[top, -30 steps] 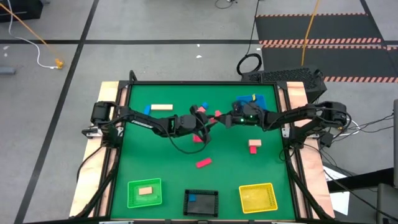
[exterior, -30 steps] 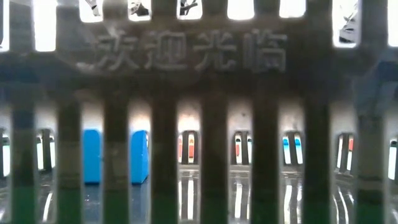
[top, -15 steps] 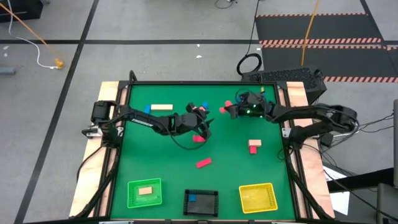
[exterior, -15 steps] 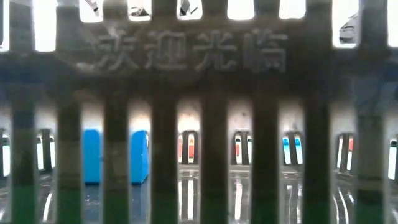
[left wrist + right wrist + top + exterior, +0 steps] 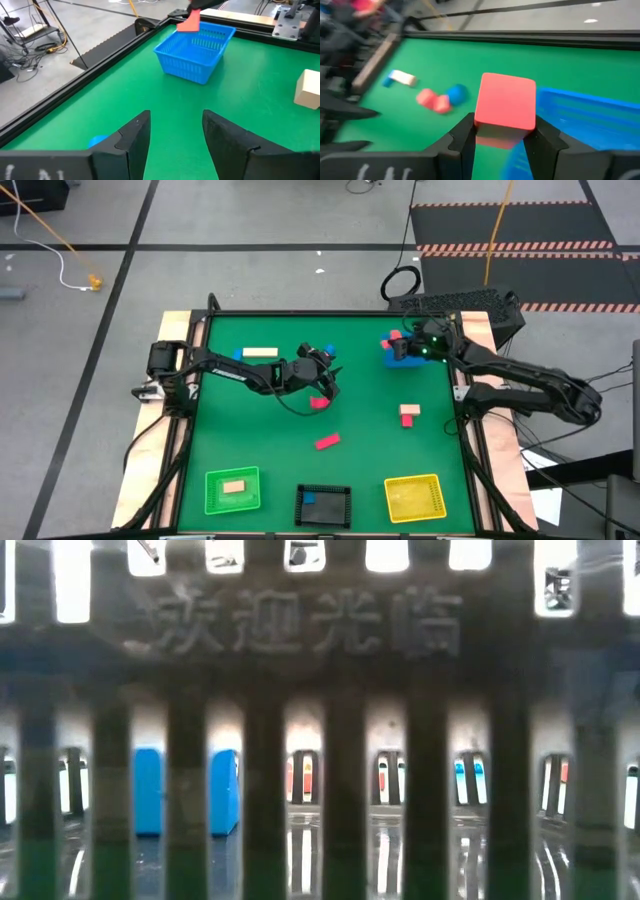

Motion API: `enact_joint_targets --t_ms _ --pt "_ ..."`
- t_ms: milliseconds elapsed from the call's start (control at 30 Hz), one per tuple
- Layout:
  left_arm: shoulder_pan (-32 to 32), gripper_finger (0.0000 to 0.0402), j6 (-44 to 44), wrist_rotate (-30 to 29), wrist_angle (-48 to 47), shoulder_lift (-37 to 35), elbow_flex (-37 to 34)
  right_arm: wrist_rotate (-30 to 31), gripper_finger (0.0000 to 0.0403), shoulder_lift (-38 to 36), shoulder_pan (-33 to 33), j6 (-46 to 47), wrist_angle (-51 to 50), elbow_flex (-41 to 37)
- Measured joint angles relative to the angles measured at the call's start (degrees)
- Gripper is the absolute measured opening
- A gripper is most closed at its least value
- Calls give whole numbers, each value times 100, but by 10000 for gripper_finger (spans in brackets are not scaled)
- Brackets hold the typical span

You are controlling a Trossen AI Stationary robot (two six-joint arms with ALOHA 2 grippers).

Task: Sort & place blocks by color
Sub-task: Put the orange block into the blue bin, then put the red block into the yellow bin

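Observation:
My right gripper (image 5: 397,340) is shut on a red block (image 5: 505,102) and hangs over the blue mesh basket (image 5: 402,354) at the table's far right. My left gripper (image 5: 328,372) is open and holds nothing. It hangs well above the green mat at the table's middle, its fingers (image 5: 135,137) pointing toward the basket (image 5: 195,50). A tan bar (image 5: 260,352) and a blue block (image 5: 236,355) lie far left. Two red blocks (image 5: 320,403) (image 5: 327,441) lie at mid table. A tan and red pair (image 5: 408,415) lies on the right. My right gripper pinches the red block between its two fingers (image 5: 465,132), which sit on the two opposite side faces at the block's lower part (image 5: 487,131). The fingers come from above, slanting in from the table's right. The block is lifted clear, over the basket's rim (image 5: 189,22).
Along the near edge stand a green tray (image 5: 232,488) holding a tan block, a black tray (image 5: 323,503) holding a blue block, and a yellow tray (image 5: 414,496). The black tray's mesh fills the low view, with the blue block (image 5: 185,790) behind it. Raised black rails border the mat.
My right gripper has carried the red block up from the table's middle, beside the left gripper, toward the far right edge, and is now over the blue basket. The left gripper has shifted and turned a little.

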Motion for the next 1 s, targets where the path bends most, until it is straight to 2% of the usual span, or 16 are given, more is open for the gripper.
enact_joint_targets --t_ms 200,300,700,900,1000 --pt "72 167 -20 2 -116 2 0 738 117 -177 -109 -181 -1008 0" --pt "93 163 -67 0 -169 1 0 741 126 -138 -110 -222 -1210 0" --pt "120 161 -122 0 -323 2 -2 740 219 -115 -110 -698 -1106 0" --pt "209 161 -8 -4 -1005 1 -2 698 256 -197 -108 -657 -967 0" --pt "320 161 36 -5 -1603 -90 -4 396 263 -313 -109 -621 -687 0"
